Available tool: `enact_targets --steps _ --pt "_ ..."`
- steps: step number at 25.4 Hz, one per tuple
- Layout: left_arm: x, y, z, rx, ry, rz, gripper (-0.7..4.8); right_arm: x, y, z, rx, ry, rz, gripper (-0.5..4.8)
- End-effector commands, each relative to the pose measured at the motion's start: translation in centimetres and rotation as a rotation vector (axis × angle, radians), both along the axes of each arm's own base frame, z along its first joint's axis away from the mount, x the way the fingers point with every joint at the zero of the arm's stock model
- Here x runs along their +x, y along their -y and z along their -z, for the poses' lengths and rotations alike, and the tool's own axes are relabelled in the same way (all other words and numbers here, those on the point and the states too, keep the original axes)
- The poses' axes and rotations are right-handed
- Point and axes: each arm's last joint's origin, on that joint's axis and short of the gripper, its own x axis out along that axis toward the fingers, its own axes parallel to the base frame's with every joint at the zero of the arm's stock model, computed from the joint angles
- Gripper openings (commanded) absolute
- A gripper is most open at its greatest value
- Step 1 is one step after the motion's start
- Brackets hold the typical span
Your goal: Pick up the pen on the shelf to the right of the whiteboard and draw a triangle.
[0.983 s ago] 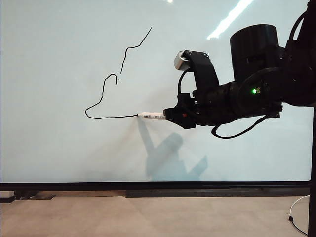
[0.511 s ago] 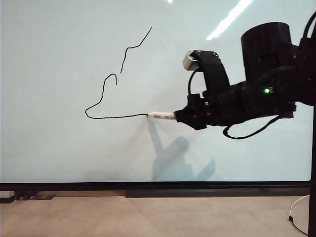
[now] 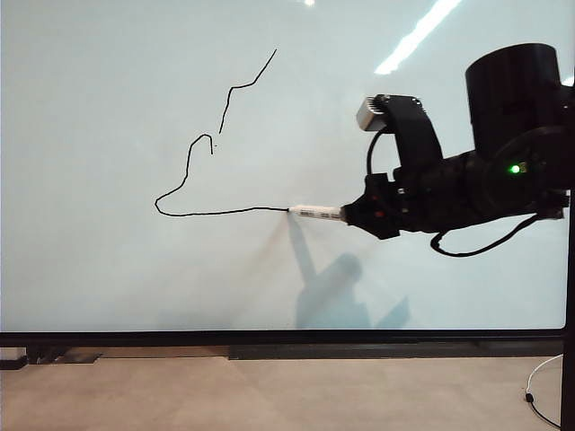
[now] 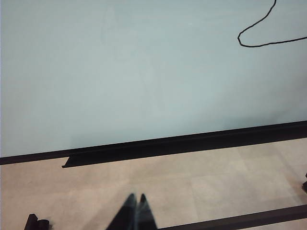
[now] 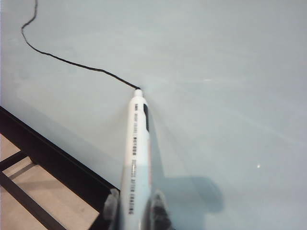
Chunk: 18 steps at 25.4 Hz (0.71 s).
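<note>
Both left fingers (image 4: 135, 213) look pressed together, blurry; right fingers (image 5: 134, 211), half cropped, clamp pen (image 5: 135, 153).

You won't find any text you can read here — the pen (image 5: 135, 153) carries small dark barcode-like print along its barrel, lower centre of the right wrist view — too fine to make out.

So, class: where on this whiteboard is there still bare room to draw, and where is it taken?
Bare: glossy pale whiteboard below the black drawn line, and its far left. Taken: the right, where the right gripper presses the slim white pen. The left gripper sits low, shut.
</note>
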Motion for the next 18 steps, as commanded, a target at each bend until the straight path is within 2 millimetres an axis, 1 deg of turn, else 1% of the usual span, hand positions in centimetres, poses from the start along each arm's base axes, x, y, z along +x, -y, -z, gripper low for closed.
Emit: enact_targets --steps 1,6,10,18 --pt "0.0 0.0 -0.2 0.001 0.012 0.003 -0.05 0.5 1.1 -1.1 0.027 0.053 0.115 -0.09" --pt "0.0 0.0 -0.2 0.001 0.012 0.003 -0.05 0.1 2.3 -1.2 0.024 0.056 0.13 -0.09" --pt "0.0 0.0 -0.2 0.001 0.012 0.003 -0.05 -0.2 3.7 -1.0 0.024 0.054 0.157 -0.09" --pt "0.0 0.0 -0.2 0.001 0.012 0.003 -0.05 -0.7 4.7 -0.5 0.023 0.053 0.184 -0.09"
